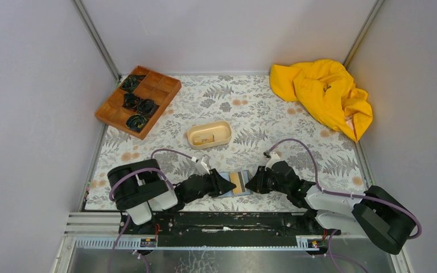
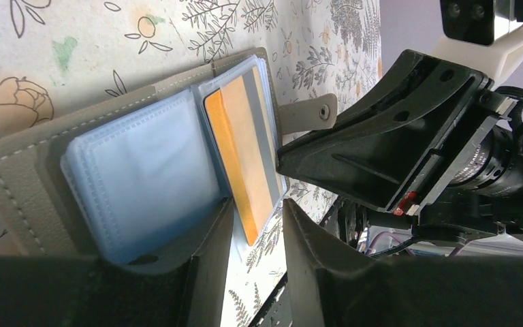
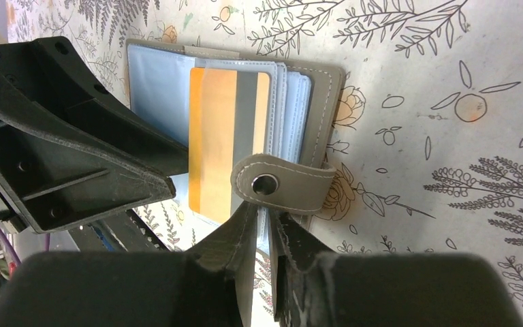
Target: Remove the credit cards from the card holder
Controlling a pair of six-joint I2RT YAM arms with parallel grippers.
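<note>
While my right gripper (image 3: 265, 219) clamps the card holder (image 3: 327, 109) at 3 o'clock, anchoring it open, my left gripper (image 2: 257, 225), jaws apart, straddles the orange credit card (image 2: 242, 150) — presumably to extract it.

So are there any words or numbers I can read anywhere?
None can be read.
The orange card in the card holder: only a grey stripe shows.
The camera lens: faint pale marks, too blurred.
The white tag on the yellow cloth: too small.
</note>
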